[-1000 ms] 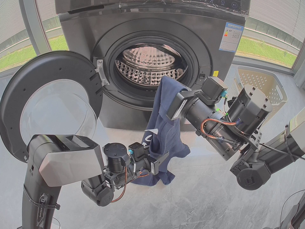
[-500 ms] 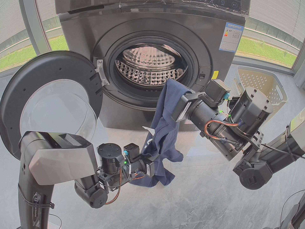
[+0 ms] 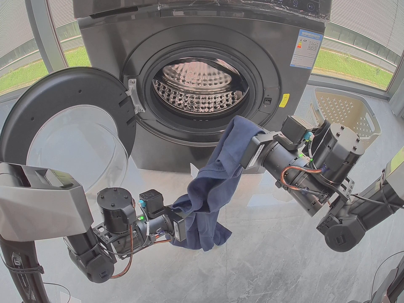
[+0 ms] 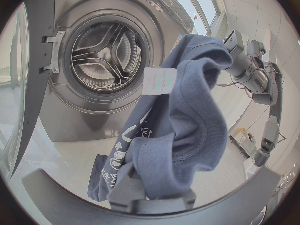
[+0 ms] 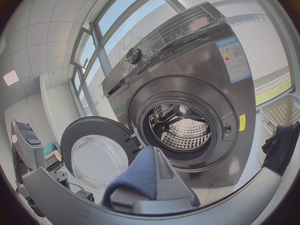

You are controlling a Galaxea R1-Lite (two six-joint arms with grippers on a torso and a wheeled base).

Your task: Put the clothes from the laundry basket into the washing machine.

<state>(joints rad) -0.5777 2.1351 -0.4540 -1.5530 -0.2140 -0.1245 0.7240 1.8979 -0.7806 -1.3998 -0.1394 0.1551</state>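
The soft navy-blue knit garment [image 3: 212, 182], likely light and limp, sags between the right gripper [image 3: 246, 143], clenched on its top fold, and the left gripper [image 3: 187, 226], clenched on a lower bunch; its trailing hem probably needs gathering.

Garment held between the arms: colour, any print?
Dark blue fabric garment with white printed figures and a white label; clearest in the left wrist view.
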